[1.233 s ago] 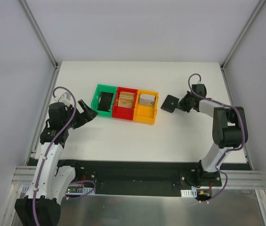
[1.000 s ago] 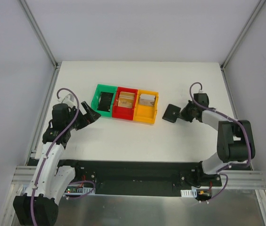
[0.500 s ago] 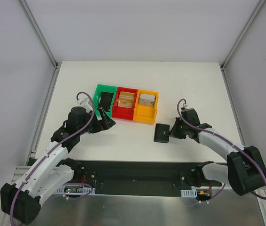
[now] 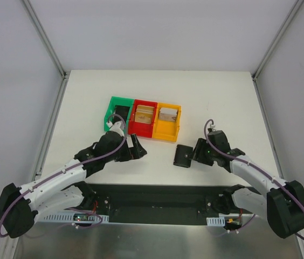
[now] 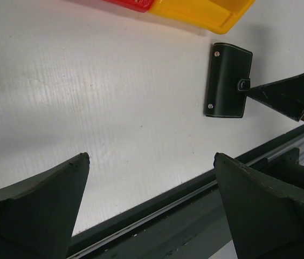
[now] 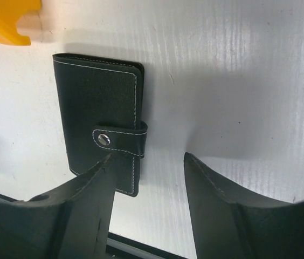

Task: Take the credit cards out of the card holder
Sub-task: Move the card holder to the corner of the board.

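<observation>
Left gripper (image 4: 138, 148) sits well above the white table (image 4: 222, 97), just in front of the bins, jaws spread wide with nothing between them. In the left wrist view its fingers (image 5: 44, 205) frame bare tabletop near the front edge.

Green bin (image 4: 109, 114) is leftmost in the row, with something black inside; can't tell what it is. Red bin (image 4: 143, 131) touches it on the right, tan credit card (image 4: 144, 113) lying in it. Orange bin (image 4: 167, 134) comes next, touching the red one, with a whitish stack of cards inside.

Card holder (image 4: 183, 156) lies flat on the table, in front of the orange bin's right corner and apart from it. It is folded shut, strap snapped over the edge, as the right wrist view shows (image 6: 98, 113). No card is visible on or in it.

Right gripper (image 4: 196, 153) is just right of the card holder, pointing left at it, jaws parted and not gripping anything. In the right wrist view (image 6: 147, 156) one finger (image 6: 87, 199) overlaps the card holder's strap-side edge and the other is over bare table; can't tell whether that finger touches the leather. The card holder is not between the jaws.
</observation>
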Motion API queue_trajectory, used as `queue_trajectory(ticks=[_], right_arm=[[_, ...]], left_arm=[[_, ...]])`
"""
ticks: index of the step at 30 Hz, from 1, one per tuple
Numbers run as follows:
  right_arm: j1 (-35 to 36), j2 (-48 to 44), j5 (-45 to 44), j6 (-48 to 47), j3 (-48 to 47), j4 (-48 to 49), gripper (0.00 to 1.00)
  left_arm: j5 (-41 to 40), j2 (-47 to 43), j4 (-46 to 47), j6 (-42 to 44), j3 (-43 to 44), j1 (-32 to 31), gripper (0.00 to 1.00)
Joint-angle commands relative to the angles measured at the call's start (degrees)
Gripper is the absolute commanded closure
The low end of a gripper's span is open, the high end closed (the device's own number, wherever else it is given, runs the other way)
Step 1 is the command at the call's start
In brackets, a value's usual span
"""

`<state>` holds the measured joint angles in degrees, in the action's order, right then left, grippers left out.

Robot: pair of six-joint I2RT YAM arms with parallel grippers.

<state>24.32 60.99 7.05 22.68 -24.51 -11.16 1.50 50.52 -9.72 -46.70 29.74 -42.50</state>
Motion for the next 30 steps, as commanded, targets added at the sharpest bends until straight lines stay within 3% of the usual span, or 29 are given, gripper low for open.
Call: queue_trajectory(ticks=[1, 6, 22, 30], right_arm=[[0.03, 0.96, -1.51, -1.76, -1.59, -1.42, 0.45], [0.29, 6.15, 1.73, -2.46, -2.21, 2.54, 0.53], [13.21, 12.22, -1.24, 0.00, -2.03, 8.08, 0.58], [13.48, 7.13, -6.69, 1.76, -0.54, 4.05, 0.47]], left_arm=[[-2.99, 2.21, 5.93, -3.40, -0.20, -1.71, 0.01], [-2.55, 6.86, 8.22, -4.28, 0.93, -3.99, 0.03], [-1.59, 21.27, 16.21, -3.67, 5.76, -7.95, 0.09], [0.70, 36.03, 17.27, -2.26, 15.96, -9.00, 0.12]])
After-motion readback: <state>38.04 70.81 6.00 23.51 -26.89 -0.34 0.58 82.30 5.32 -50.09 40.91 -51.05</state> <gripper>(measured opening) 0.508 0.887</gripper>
